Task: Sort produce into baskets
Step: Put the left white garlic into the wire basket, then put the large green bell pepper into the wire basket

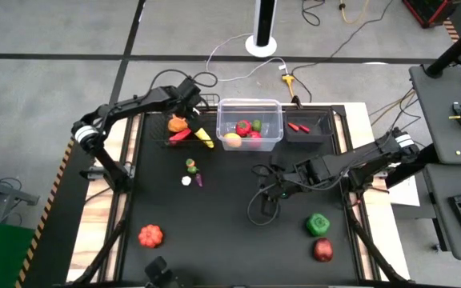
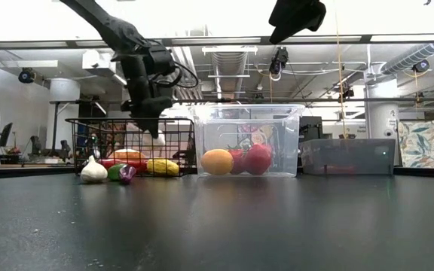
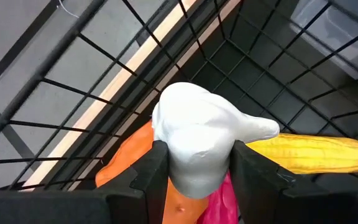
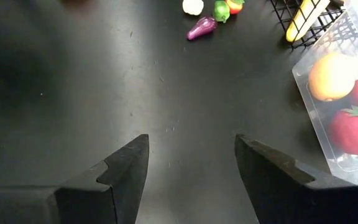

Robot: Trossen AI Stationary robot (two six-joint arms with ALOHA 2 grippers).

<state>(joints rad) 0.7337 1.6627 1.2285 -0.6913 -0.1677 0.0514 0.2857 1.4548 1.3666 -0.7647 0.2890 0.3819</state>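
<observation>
The left wrist view shows the left pincer [image 3: 194,168] clamped on white garlic [image 3: 204,140] over the wire basket [image 1: 184,132], which holds corn [image 1: 205,138]. Right pincer [image 4: 191,165] gapes, empty, above the table [image 1: 230,232]; tomatoes [image 1: 244,127] sit in the clear bin [image 1: 250,105].

two dark jointed arms, each with a pale band near one joint, black cables, and blocky matte-black fingers [image 4: 123,177].

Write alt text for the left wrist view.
The left gripper holds a white garlic bulb between its two dark fingers, above the inside of the black wire basket. Below it lie a yellow corn cob and an orange vegetable.
</observation>
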